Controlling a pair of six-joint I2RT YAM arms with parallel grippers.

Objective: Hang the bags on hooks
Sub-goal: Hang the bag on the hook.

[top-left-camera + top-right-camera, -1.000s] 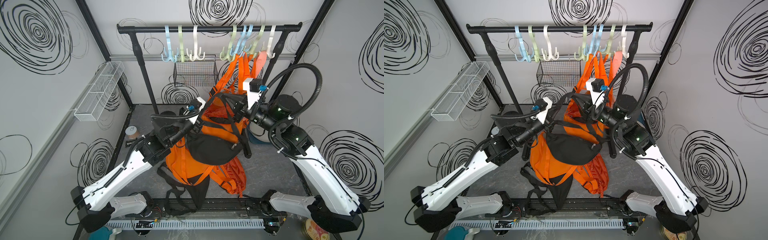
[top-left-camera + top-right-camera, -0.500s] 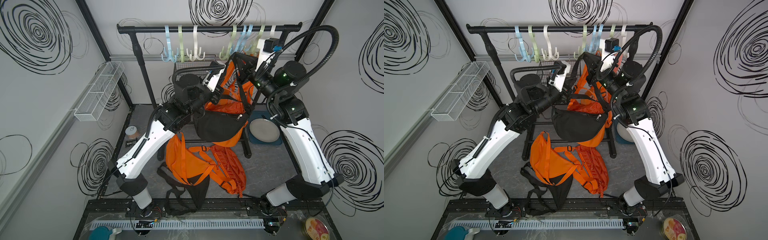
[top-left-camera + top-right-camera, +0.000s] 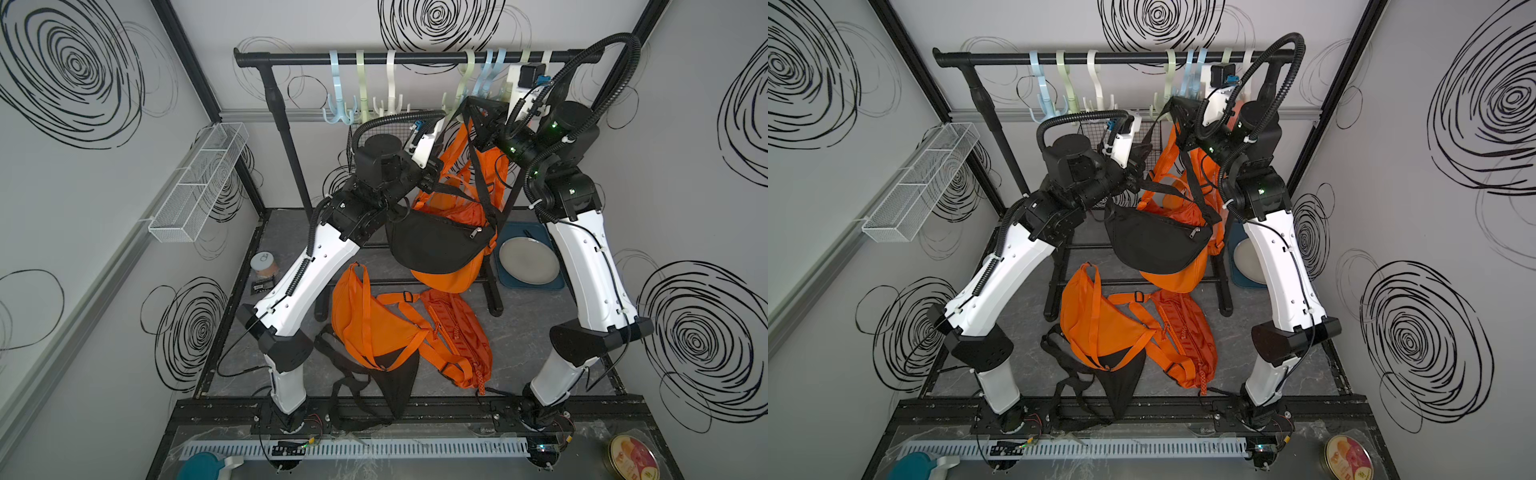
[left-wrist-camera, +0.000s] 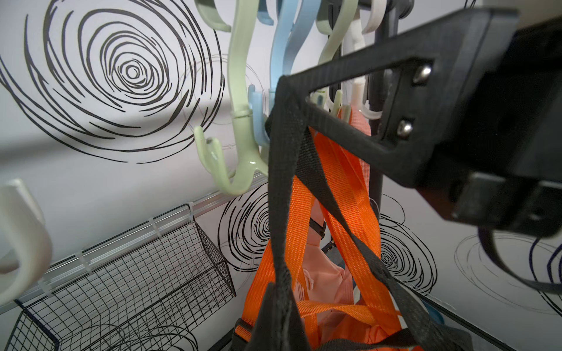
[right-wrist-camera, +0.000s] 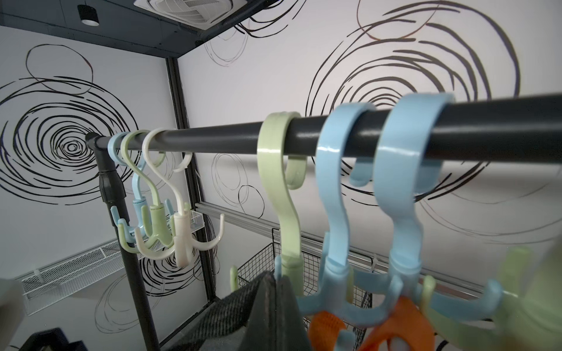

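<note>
1. Two spare orange bags (image 3: 374,328) are lying on the desk (image 3: 540,353), nearest.
2. Black bag (image 3: 436,245) is hanging mid-air, long axis level, belly down.
3. Left gripper (image 3: 431,182) and right gripper (image 3: 470,102) are each pinching its strap (image 4: 282,152).
4. Strap top is sitting beside the green hook (image 4: 240,170), not yet looped; hooking and release are remaining.

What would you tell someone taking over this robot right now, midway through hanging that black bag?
Left gripper: shut on the strap, raised a little below the right gripper.
Right gripper: shut on the strap's top, raised beside the green hook.
Black bag: hangs in the air between the arms, in front of the hung orange bags under the rail.
Done: bag lifted to hook height.
Left: slip the strap over a prong, then let go. It does not look hooked yet.
</note>
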